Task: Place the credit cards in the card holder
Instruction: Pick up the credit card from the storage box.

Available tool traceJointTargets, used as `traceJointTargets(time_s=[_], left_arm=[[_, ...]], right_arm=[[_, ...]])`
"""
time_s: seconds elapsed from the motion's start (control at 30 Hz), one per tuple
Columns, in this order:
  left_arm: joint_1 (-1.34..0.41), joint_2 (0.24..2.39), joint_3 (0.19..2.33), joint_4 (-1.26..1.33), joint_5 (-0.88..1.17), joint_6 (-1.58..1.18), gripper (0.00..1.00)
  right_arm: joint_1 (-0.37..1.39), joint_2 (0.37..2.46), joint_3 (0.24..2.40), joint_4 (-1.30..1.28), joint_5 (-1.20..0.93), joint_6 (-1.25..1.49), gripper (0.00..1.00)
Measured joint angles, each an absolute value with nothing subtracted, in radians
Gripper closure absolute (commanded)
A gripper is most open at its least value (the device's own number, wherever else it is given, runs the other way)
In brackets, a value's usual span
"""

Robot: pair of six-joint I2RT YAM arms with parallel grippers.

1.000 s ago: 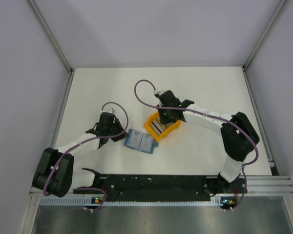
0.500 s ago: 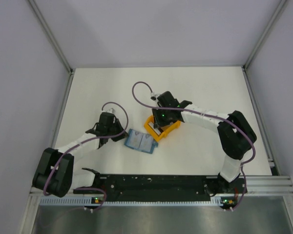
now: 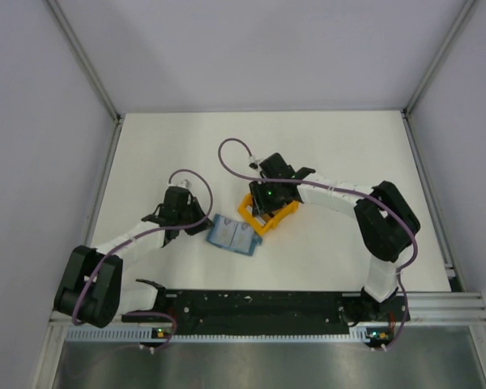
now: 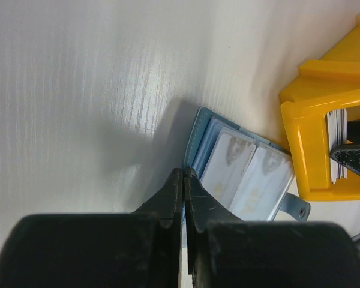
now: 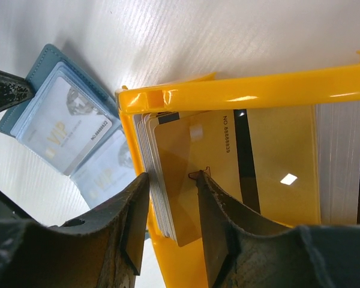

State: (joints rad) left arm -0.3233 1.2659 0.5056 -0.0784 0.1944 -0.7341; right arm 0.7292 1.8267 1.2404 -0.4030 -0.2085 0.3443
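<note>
This is looking like a robotics lab cell, not a home or shop. Plain pale panels (image 3: 267,49) on bare metal posts (image 3: 85,61) are boxing in a white table (image 3: 348,146). A left arm (image 3: 130,237) and a right arm (image 3: 340,193) are standing bolted to a black rail (image 3: 259,304) at its near edge (small status lights (image 3: 158,332) are glowing there), and purple cables (image 3: 221,152) are looping loose over them.
</note>
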Motion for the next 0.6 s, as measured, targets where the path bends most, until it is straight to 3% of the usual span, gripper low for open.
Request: traceJointTargets(time_s=[0.07,0.6], left_arm=[[-0.323,1.266,0.506,-0.078,0.194,-0.734,1.00],[-0.321,1.282,0.506,-0.074,0.206,-0.734,1.00]], right_arm=[[0.727,1.829,1.244,-0.404,-0.216,0.345,0.67],[0.723,1.829,1.244,-0.410,-0.325,0.370,0.66]])
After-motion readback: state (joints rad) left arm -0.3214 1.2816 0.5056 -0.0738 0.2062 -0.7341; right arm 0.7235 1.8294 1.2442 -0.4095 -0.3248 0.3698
